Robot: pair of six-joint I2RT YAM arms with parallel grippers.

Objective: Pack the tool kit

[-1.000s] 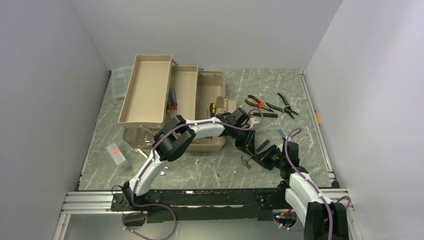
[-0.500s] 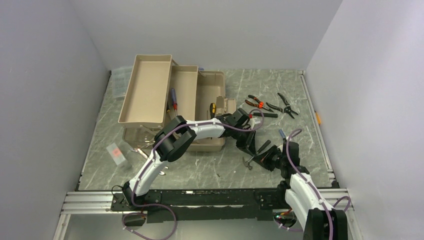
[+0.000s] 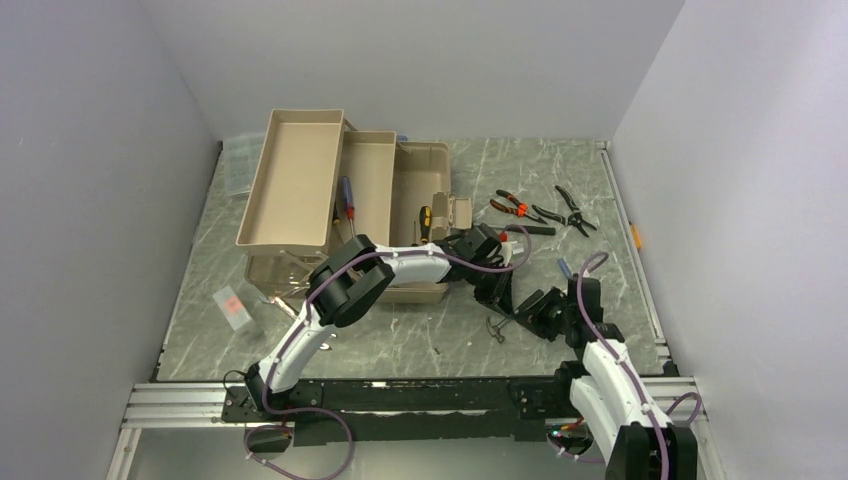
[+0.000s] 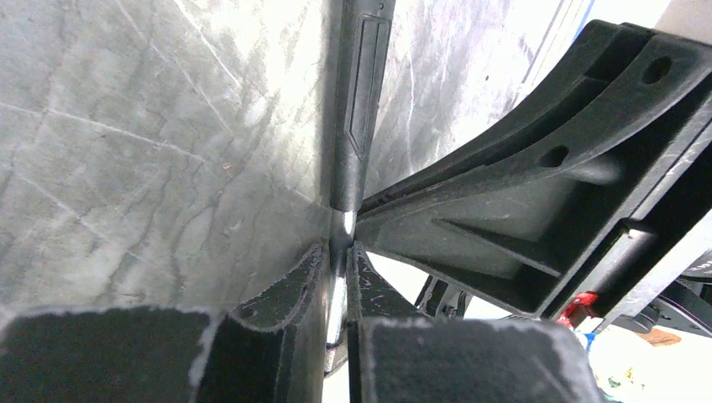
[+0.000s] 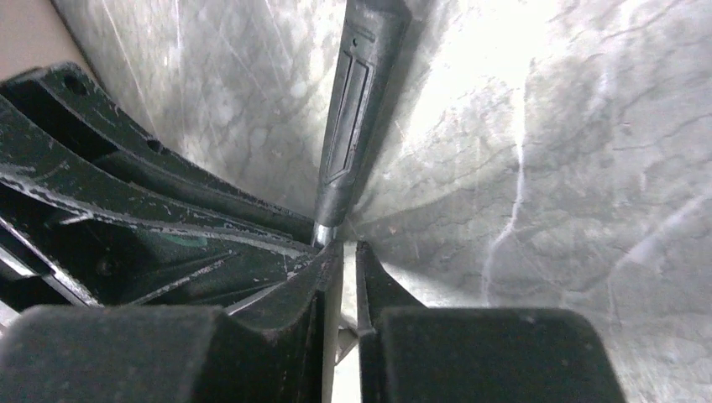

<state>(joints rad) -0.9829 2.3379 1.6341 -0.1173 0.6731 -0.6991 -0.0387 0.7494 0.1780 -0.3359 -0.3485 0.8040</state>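
Hammer (image 4: 357, 101), grooved black grip, thin steel neck, seemingly pinched by left hand (image 4: 337, 253)

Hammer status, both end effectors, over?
Left end effector shut on hammer shaft. Right end effector slightly open beside same shaft. Hammer outside toolbox. Tight quarters.

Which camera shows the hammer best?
Right wrist: the hammer sits mid-frame, its black handle and steel neck sharp and well lit. Left wrist shows the same handle, darker. Top external shows only its tiny head between the arms.

Lab robot cell; plain white walls (image 3: 90, 150) round 3 sides; marbled tabletop (image 3: 400, 345); alu rail (image 3: 170, 405) w/ arm bases (image 3: 262, 395)
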